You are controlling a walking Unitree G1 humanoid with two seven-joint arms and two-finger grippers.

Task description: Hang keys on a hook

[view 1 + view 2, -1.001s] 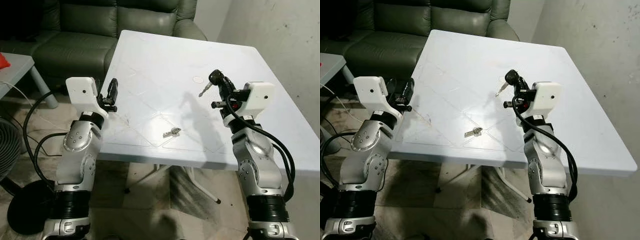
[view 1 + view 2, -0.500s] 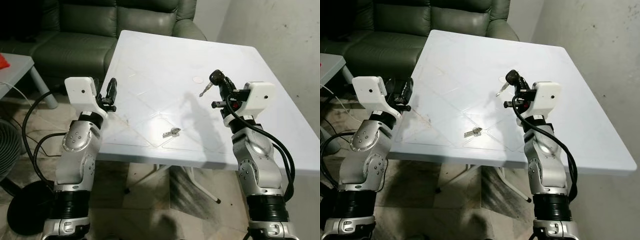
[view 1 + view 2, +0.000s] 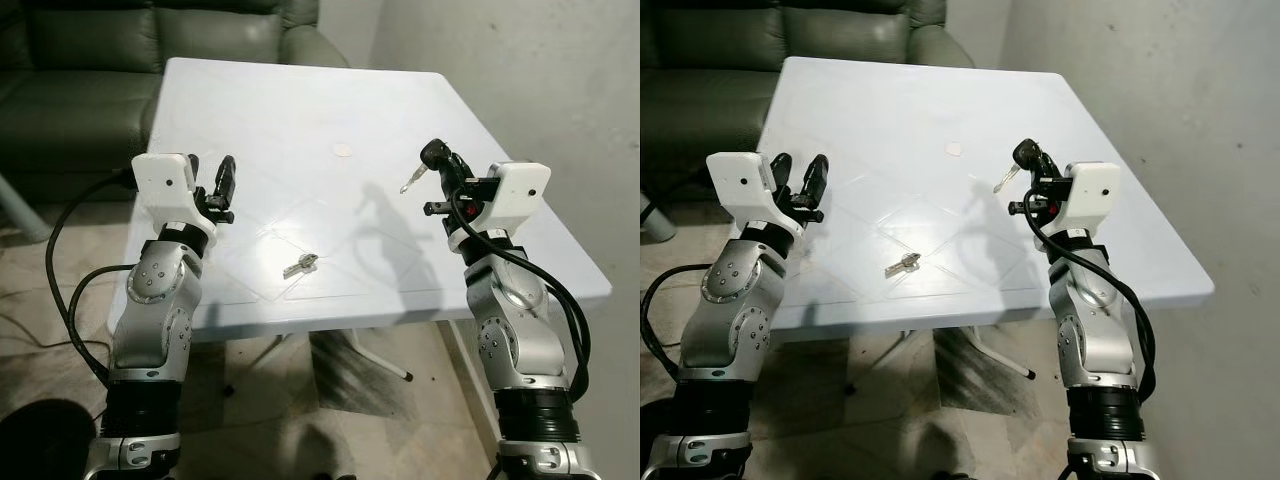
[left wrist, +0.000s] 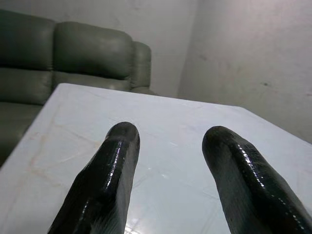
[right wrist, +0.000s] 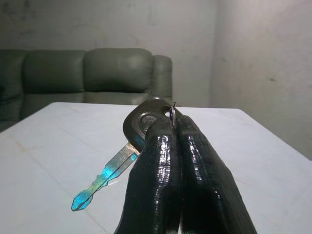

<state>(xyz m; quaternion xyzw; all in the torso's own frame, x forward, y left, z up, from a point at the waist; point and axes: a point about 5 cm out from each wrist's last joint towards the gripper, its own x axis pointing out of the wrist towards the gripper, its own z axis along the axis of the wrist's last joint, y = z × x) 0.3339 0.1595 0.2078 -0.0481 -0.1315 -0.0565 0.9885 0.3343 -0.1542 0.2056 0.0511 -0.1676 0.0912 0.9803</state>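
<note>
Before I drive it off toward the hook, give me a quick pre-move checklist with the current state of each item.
1. Right end effector shut on the black-headed key: ok, the fingers are pinched on its ring.
2. Key lifted off the white table: ok, the blade hangs free.
3. Left end effector open and holding nothing: ok.
4. All keys collected: not ok, a small silver key lies on the table near the front edge.
5. Hook located: cannot tell, none in view.
6. Key ring seated securely between the fingers: cannot tell.
</note>
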